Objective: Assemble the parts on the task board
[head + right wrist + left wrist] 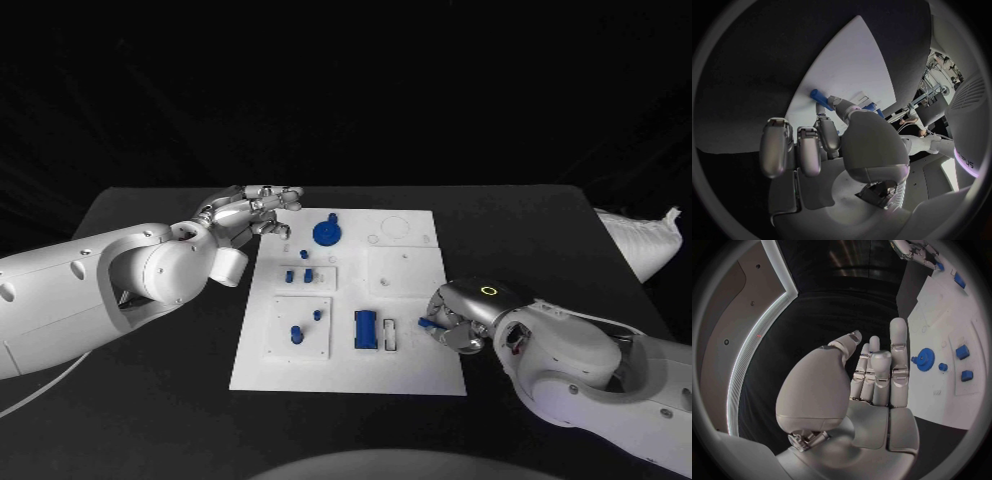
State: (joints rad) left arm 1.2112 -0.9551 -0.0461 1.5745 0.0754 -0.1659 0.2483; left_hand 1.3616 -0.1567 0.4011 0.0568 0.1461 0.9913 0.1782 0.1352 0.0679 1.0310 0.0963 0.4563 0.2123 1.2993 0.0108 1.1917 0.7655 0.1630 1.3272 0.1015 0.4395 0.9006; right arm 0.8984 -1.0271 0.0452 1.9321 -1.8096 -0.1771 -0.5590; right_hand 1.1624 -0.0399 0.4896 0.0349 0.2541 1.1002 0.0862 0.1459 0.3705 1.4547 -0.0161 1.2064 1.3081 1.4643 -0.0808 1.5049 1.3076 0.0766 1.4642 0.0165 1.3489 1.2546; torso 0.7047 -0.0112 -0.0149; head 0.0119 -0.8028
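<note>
The right silver hand (464,322) covers most of the small blue peg-shaped part (428,323) at its fingertips, but the fingers actually grip it.

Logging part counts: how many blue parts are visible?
8: gear at the far end; small piece just nearer; two pegs; two studs near-left; block; held part pinched by the right hand. More may be hidden.
</note>
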